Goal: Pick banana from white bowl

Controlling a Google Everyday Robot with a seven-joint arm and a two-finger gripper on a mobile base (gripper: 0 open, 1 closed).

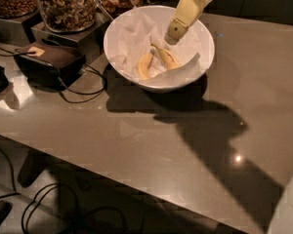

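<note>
The white bowl stands at the back middle of the brown table and is lined with white paper. Two bananas lie in it side by side. The banana is the longer one on the right, with a thin stem pointing to the back left. A shorter, paler banana lies to its left. My gripper comes down from the top edge, over the bowl's back part. Its cream tip hangs just above and behind the longer banana, apart from it.
Glass jars of nuts stand on stands at the back left, close to the bowl. A dark box with a cable lies left of the bowl. The table's front edge runs diagonally, with cables on the floor below.
</note>
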